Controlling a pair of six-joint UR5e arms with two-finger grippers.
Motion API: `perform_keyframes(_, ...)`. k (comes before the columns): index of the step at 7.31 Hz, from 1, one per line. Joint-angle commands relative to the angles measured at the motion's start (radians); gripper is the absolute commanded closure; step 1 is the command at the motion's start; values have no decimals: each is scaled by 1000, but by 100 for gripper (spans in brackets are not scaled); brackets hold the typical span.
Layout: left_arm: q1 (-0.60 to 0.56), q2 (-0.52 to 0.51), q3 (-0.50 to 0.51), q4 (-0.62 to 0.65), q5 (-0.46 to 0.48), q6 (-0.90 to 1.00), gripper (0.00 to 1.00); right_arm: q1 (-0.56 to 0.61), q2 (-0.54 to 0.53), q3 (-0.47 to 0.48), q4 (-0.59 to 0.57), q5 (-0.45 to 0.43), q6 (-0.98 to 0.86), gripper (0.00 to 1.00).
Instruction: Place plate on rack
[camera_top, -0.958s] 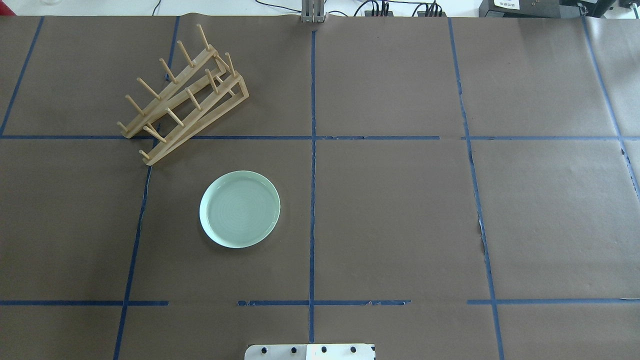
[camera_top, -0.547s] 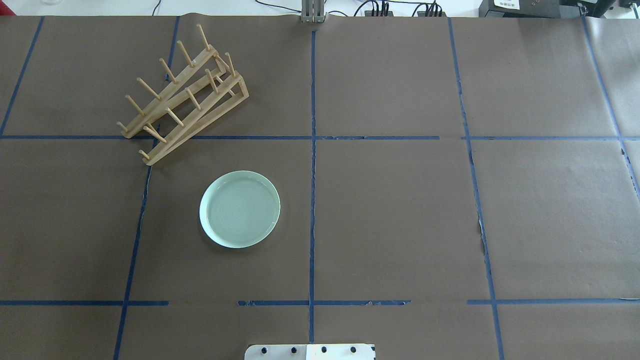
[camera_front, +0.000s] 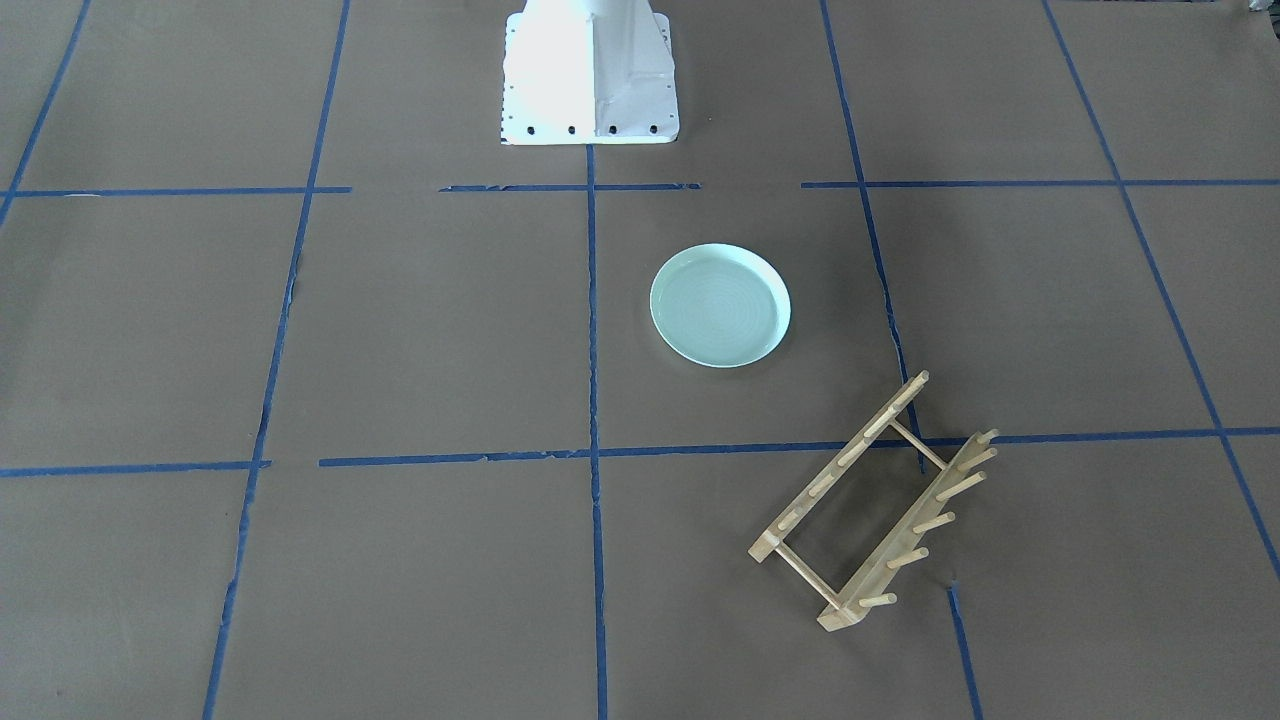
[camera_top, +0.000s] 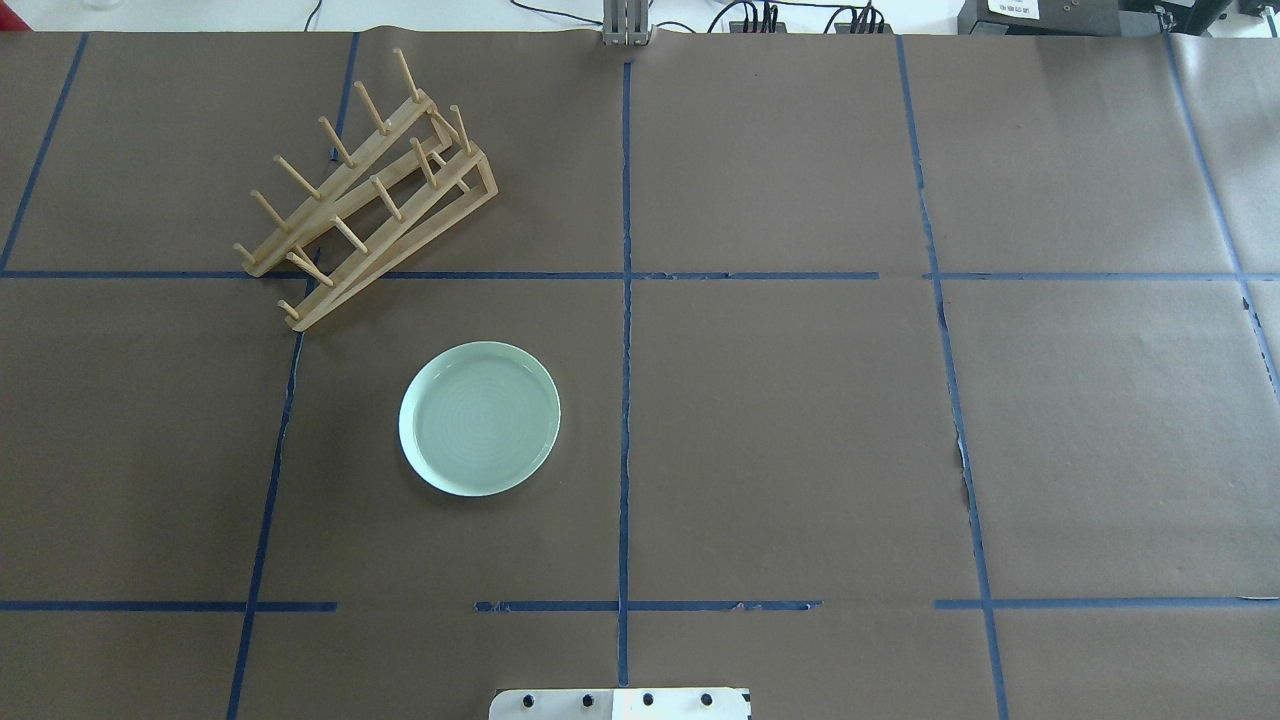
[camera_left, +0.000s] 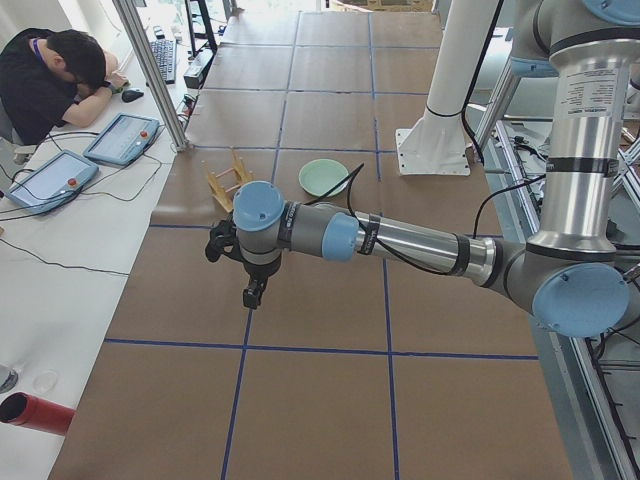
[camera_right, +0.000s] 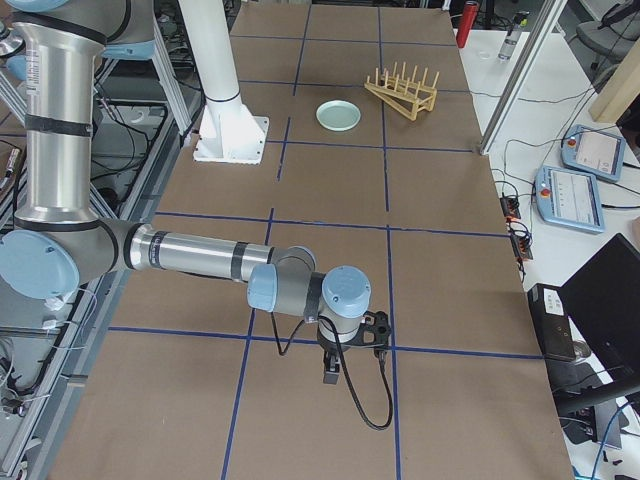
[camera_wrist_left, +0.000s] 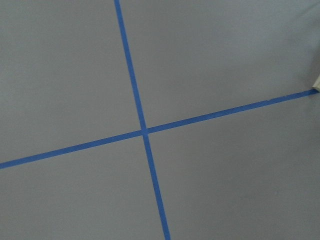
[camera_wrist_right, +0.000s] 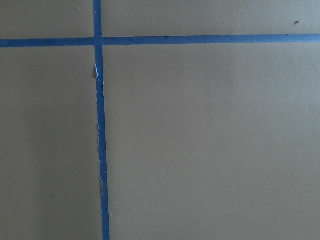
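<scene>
The pale mint-green plate (camera_top: 480, 418) lies flat on the brown paper, left of the table's centre line; it also shows in the front-facing view (camera_front: 720, 305). The light-wood rack (camera_top: 345, 285) stands empty and at an angle, beyond the plate to the far left, apart from it, and it shows in the front-facing view (camera_front: 878, 568). The left gripper (camera_left: 253, 294) hangs above the table's left side, not far from the rack. The right gripper (camera_right: 331, 374) hangs above the right end. I cannot tell whether either is open or shut. Both wrist views show paper and tape, and the left one also a bit of the rack.
Blue tape lines divide the brown paper (camera_top: 800, 420) into squares. The white robot base plate (camera_top: 620, 703) sits at the near edge. A person (camera_left: 50, 75) rests at a side desk beside two tablets (camera_left: 45, 180). A red cylinder (camera_left: 40, 413) lies on that desk.
</scene>
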Motion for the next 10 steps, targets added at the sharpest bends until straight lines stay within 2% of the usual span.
perform_keyframes(1, 160, -111, -50, -9, 12, -395, 0, -1, 0, 1, 0, 0, 0, 0)
perform_keyframes(2, 243, -165, -83, -7, 79, -567, 0, 1, 0, 1, 0, 0, 0, 0)
perform_keyframes(4, 430, -341, -66, 23, 139, -927, 0, 1, 0, 0, 0, 0, 0, 0)
perform_keyframes(6, 590, -568, -40, 248, 225, -1146, 0, -1, 0, 1, 0, 0, 0, 0)
perform_keyframes(8, 692, -764, 150, 271, 306, -1305, 0, 1, 0, 1, 0, 0, 0, 0)
perform_keyframes(9, 764, -843, 266, 269, 381, -1356, 0, 1, 0, 1, 0, 0, 0, 0)
perform_keyframes(10, 812, -895, 363, 266, 409, -1401, 0, -1, 0, 1, 0, 0, 0, 0)
